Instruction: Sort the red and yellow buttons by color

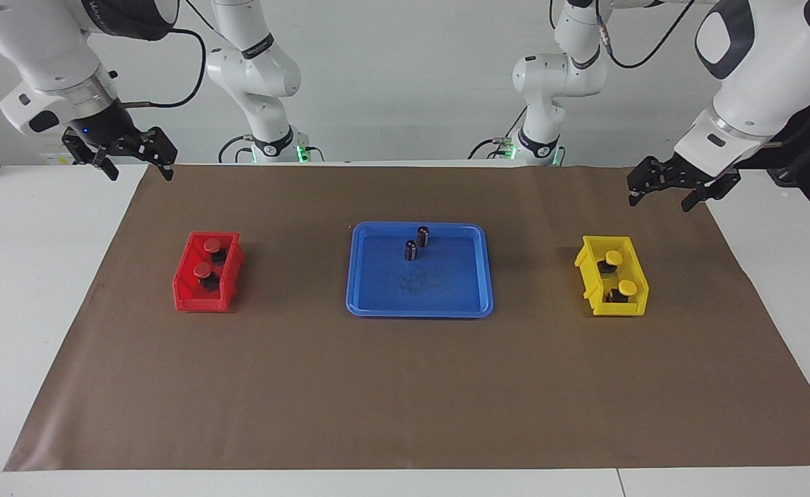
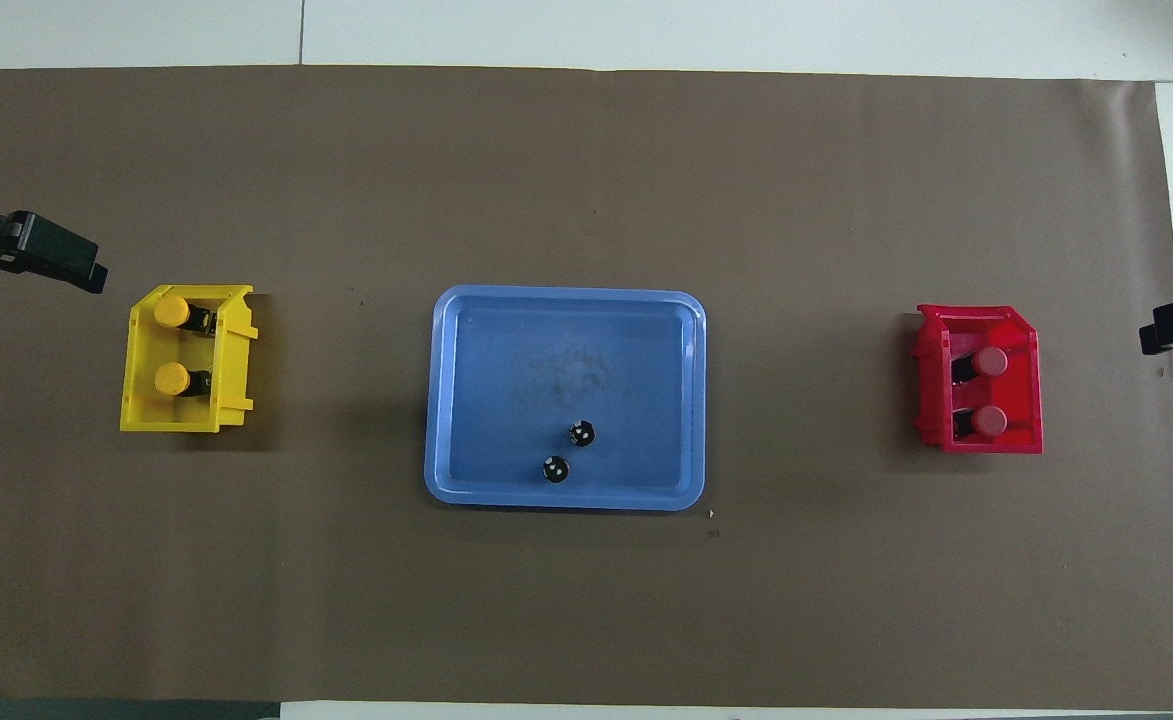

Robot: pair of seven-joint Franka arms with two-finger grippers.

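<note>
Two red buttons [image 1: 212,245] [image 1: 203,270] lie in the red bin [image 1: 197,302] toward the right arm's end; they also show in the overhead view [image 2: 991,361] [image 2: 991,421]. Two yellow buttons [image 1: 613,257] [image 1: 627,287] lie in the yellow bin [image 1: 619,308] toward the left arm's end, also seen from overhead [image 2: 171,311] [image 2: 172,378]. My right gripper [image 1: 139,172] hangs open and empty over the mat's edge, apart from the red bin. My left gripper [image 1: 660,202] hangs open and empty over the mat's edge, apart from the yellow bin.
A blue tray [image 1: 418,307] sits mid-table between the bins. Two small dark cylinders [image 1: 423,236] [image 1: 411,250] without coloured caps stand in it, at the side nearer the robots. A brown mat [image 1: 405,386] covers the table.
</note>
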